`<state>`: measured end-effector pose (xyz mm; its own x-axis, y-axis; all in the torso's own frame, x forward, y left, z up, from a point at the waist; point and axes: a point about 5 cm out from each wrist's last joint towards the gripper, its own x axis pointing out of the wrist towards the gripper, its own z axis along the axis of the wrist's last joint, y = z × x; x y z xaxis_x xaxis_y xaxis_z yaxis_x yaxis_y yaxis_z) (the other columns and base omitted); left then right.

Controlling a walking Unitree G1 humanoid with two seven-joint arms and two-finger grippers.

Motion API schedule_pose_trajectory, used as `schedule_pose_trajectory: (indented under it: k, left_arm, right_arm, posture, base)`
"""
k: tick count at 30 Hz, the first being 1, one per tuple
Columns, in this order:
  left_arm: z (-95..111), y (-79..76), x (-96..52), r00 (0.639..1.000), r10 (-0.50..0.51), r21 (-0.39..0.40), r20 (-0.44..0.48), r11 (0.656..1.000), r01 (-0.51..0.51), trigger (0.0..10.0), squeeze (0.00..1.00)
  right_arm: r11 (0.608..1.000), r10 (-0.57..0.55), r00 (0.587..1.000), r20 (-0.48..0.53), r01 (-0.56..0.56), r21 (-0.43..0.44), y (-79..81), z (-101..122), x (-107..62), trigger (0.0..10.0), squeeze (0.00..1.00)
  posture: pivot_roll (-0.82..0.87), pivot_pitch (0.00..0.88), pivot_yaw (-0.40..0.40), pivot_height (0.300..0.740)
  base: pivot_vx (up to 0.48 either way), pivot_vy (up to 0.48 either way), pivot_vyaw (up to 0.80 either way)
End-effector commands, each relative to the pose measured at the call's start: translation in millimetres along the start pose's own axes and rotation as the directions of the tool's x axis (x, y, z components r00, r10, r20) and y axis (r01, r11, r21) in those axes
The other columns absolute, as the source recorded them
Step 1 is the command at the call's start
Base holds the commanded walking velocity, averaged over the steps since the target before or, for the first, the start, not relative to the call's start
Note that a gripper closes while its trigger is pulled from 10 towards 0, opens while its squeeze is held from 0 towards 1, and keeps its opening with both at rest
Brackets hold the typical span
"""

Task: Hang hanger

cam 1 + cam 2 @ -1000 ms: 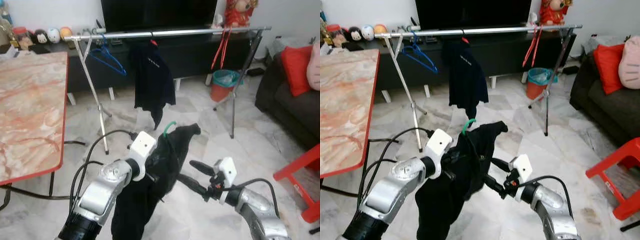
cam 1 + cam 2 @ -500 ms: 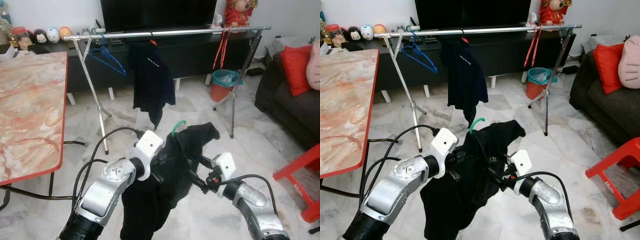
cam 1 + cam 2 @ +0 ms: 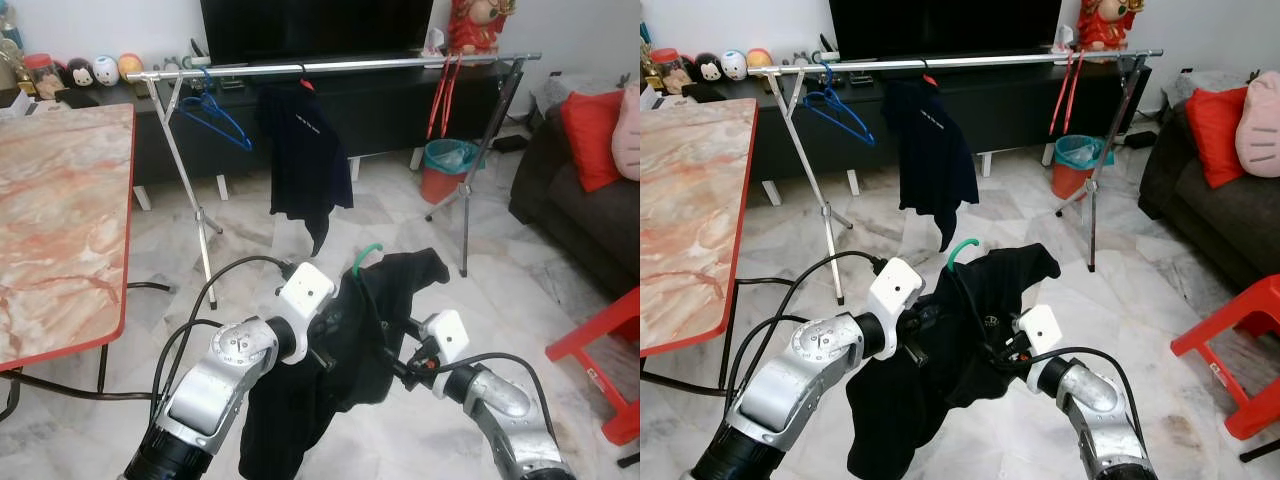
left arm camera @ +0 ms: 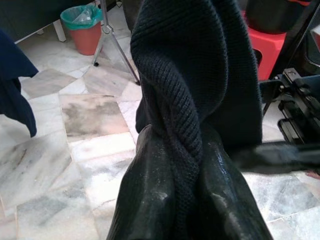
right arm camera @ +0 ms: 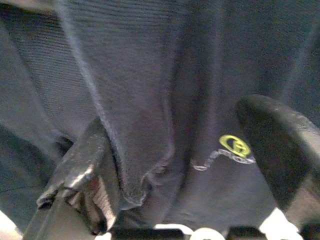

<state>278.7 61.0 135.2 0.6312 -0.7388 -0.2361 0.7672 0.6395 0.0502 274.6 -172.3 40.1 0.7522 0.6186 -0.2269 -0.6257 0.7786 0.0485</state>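
1. The left gripper (image 4: 182,200) is clenching a fold of a black knit garment (image 3: 340,350), its 2 black fingers (image 4: 150,200) pressing on either side of the bunched cloth.
2. The garment is hanging in front of the robot between its 2 arms, draped on a hanger whose green hook (image 3: 366,252) is sticking up above the cloth.
3. The right gripper (image 5: 180,165) is reaching into the right side of the garment, its fingers spread apart with cloth lying between them; a small yellow logo (image 5: 235,145) is showing on the fabric there.
4. A metal clothes rail (image 3: 340,66) is standing farther away, across the room, running left to right on thin folding legs.
5. A blue hanger (image 3: 215,112) is hanging near the left end of the rail, with no clothing on it.
6. A dark navy shirt (image 3: 305,155) is hanging near the middle of the rail.
7. A red hanger (image 3: 440,95) is dangling near the right end of the rail.
8. A red bin with a teal liner (image 3: 445,168) is sitting on the floor behind the rail's right leg.
9. A marble-patterned table (image 3: 55,220) with a red edge is standing to the left.
10. A dark sofa (image 3: 580,210) with a red cushion (image 3: 592,135) is sitting at the far right.
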Motion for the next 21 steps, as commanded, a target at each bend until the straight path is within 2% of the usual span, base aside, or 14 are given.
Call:
schedule_pose_trajectory:
  k: [1, 21]
  left_arm:
    - [10.4, -3.7, -1.3, 0.999, -0.019, 0.020, 0.045, 1.000, 0.018, 10.0, 0.00]
    - [10.3, -5.3, -0.6, 0.999, -0.024, 0.019, 0.047, 1.000, 0.023, 10.0, 0.00]
  right_arm:
    - [1.000, -0.025, 1.000, 0.012, 0.026, -0.016, -6.3, 3.9, -0.4, 0.0, 0.00]
    - [1.000, -0.006, 0.999, 0.036, 0.005, 0.009, -3.1, 1.3, 0.5, 0.0, 0.00]
  posture:
    - [-0.02, 0.000, -0.050, 0.740]
    - [-0.02, 0.000, -0.051, 0.740]
  base:
    - [0.000, 0.000, 0.00]
    - [0.000, 0.000, 0.00]
